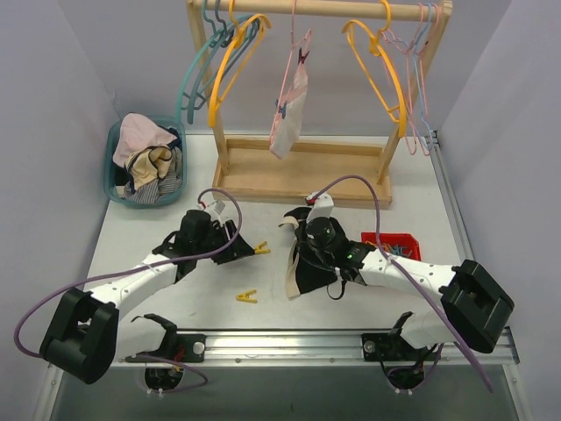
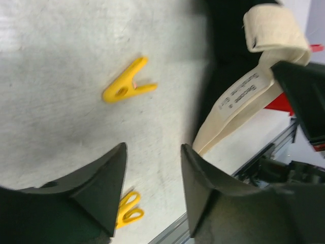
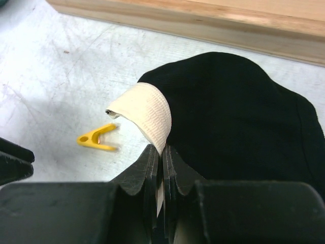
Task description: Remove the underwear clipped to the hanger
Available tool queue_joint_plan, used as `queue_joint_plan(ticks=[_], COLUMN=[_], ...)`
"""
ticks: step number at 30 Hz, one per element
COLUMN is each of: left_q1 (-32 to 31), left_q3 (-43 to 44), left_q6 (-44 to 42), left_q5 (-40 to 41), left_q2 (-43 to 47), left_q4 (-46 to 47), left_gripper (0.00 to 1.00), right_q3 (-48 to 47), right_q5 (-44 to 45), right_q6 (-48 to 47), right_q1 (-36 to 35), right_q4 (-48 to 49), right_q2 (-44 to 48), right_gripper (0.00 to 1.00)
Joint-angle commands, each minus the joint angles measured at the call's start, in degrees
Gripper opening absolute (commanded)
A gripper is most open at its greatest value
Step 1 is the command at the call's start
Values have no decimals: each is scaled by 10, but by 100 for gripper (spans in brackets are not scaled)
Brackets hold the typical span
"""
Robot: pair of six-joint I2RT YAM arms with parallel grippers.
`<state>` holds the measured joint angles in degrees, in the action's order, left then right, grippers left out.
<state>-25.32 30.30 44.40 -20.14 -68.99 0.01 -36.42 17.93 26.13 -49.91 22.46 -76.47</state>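
Black briefs inside right gripper

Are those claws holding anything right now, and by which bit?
The right claw is pinched shut on the black briefs, gripping the cream waistband. The left claw is open, holding nothing.

Two briefs, two yellow clips, one basket, one wooden rack

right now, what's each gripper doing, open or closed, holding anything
Left gripper: open, holding nothing.
Right gripper: closed on the cream waistband of the black underwear.
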Motion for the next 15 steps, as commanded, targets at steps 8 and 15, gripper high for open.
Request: queue_joint_plan(ticks=[8, 15], left_q1=[-7, -8], left_q3=[6, 12], left_q6=[-48, -75], left_q5=[127, 50], left_q2=[183, 220], left_q4=[-172, -115], left_gripper=[90, 94], right_q3=[-57, -74], right_q5=[-24, -28], right_q6=[-27, -32], right_q1=[-2, -8], right_q4=[-10, -55], right_q2=[-15, 32], right_gripper=[0, 0])
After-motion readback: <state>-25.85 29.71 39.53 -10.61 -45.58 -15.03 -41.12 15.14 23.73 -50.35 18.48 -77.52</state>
